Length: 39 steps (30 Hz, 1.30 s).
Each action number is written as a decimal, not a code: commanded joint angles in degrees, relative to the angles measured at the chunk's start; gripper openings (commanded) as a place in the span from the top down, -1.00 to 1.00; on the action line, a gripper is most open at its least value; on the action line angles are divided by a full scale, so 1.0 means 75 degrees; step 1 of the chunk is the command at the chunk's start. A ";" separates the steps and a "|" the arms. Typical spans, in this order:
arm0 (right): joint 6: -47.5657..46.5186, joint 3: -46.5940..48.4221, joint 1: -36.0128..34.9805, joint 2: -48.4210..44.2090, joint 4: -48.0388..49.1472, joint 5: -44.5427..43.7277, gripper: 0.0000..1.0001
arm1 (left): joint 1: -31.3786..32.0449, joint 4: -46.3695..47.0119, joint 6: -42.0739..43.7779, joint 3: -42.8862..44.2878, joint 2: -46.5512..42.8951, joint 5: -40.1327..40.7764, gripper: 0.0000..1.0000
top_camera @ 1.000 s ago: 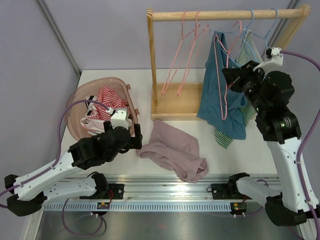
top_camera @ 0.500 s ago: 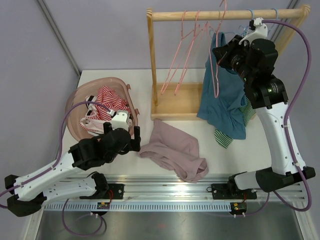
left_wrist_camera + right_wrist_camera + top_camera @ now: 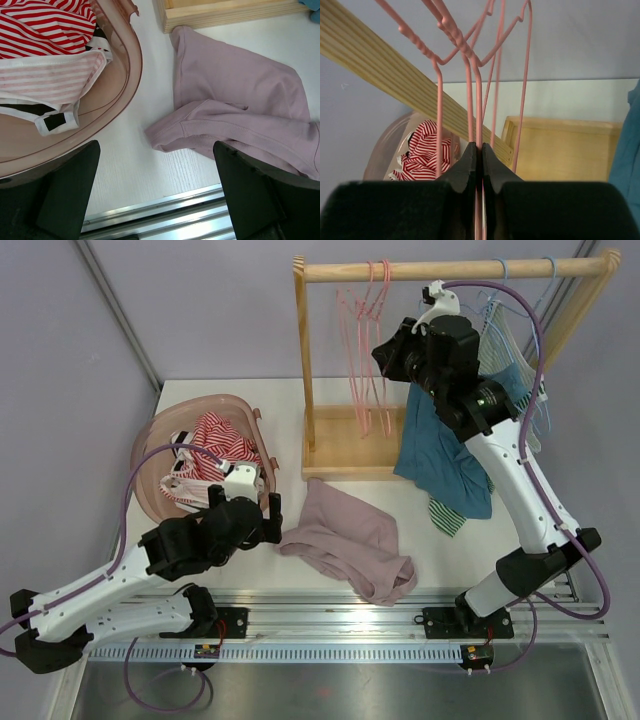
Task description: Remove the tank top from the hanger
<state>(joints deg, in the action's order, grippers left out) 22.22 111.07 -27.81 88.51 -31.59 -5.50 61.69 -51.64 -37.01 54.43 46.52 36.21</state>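
Observation:
My right gripper (image 3: 384, 352) is raised near the wooden rail (image 3: 460, 270), and in the right wrist view it (image 3: 479, 148) is shut on the wire of an empty pink hanger (image 3: 479, 100). That hanger (image 3: 384, 410) hangs beside two other pink hangers. A mauve tank top (image 3: 345, 540) lies crumpled on the table, off any hanger, and it also shows in the left wrist view (image 3: 240, 110). My left gripper (image 3: 270, 515) is open and empty, well above the table between the basket and the mauve top (image 3: 159, 190).
A teal garment (image 3: 440, 450) and a green striped one (image 3: 508, 350) hang from blue hangers at the rail's right end. The rack's wooden base (image 3: 345, 455) sits behind the mauve top. A pink basket (image 3: 150, 445) holds red-striped clothes (image 3: 215, 435) at the left.
My right arm has carried the pink hanger to the left, from in front of the teal garment to beside the other pink hangers. The left arm has not moved.

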 commanded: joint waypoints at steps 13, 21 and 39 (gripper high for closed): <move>-0.0231 -0.0568 -0.0276 -0.0562 0.0649 -0.0286 0.51 | 0.0083 0.1480 0.0283 -0.0203 0.0616 -0.0725 -0.98; -0.0677 -0.1507 -0.0276 -0.2050 0.0475 -0.0720 -0.37 | 0.0821 0.2712 0.0950 0.0148 0.1929 -0.0890 -0.98; -0.0689 -0.4624 -0.0276 -0.6210 -0.0181 0.2489 -0.99 | 0.1489 0.5045 0.1959 0.0628 0.5816 -0.1910 -0.98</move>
<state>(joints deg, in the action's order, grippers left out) 17.74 77.78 -29.61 43.07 -33.06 4.12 72.64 -20.01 -23.31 56.12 85.60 23.99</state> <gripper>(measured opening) 0.993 0.988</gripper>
